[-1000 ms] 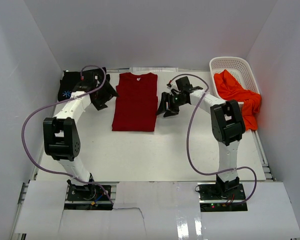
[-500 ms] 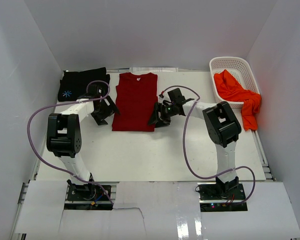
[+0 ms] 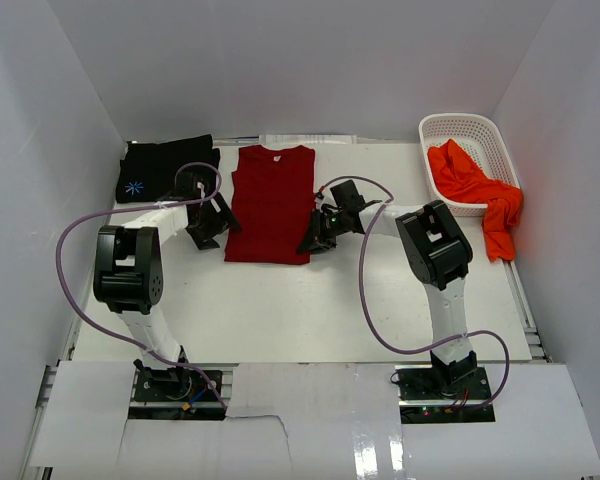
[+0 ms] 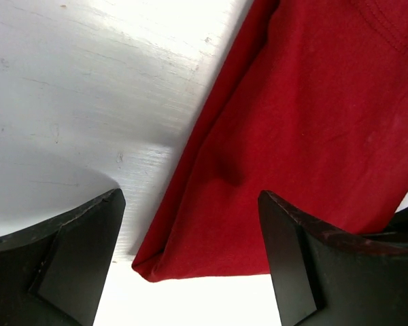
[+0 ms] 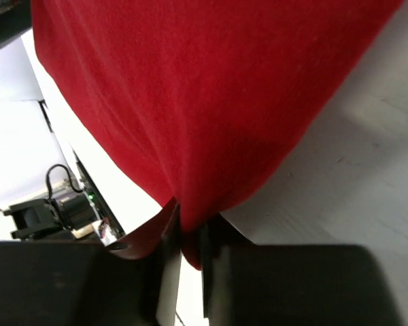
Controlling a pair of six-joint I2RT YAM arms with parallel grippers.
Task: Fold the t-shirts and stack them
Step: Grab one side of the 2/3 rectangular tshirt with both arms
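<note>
The dark red t-shirt [image 3: 270, 205] lies flat, folded into a long strip, collar toward the back. My right gripper [image 3: 315, 240] is at its near right corner. In the right wrist view that gripper [image 5: 190, 234] is shut, with a pinch of the red cloth [image 5: 190, 88] between its jaws. My left gripper [image 3: 212, 226] is at the shirt's near left corner. It [image 4: 190, 197] stands open, its fingers on either side of the cloth edge [image 4: 292, 122]. A black t-shirt [image 3: 160, 168] with a small blue print lies folded at the back left. An orange-red t-shirt [image 3: 475, 190] hangs over the basket's rim.
The white slotted basket [image 3: 460, 128] stands at the back right corner against the wall. White walls close in the table on three sides. Purple cables loop from both arms over the near half of the table.
Both grippers came toward the near corners of the dark red t-shirt. The right gripper, open before, has shut on the near right corner. The left gripper stays open.
</note>
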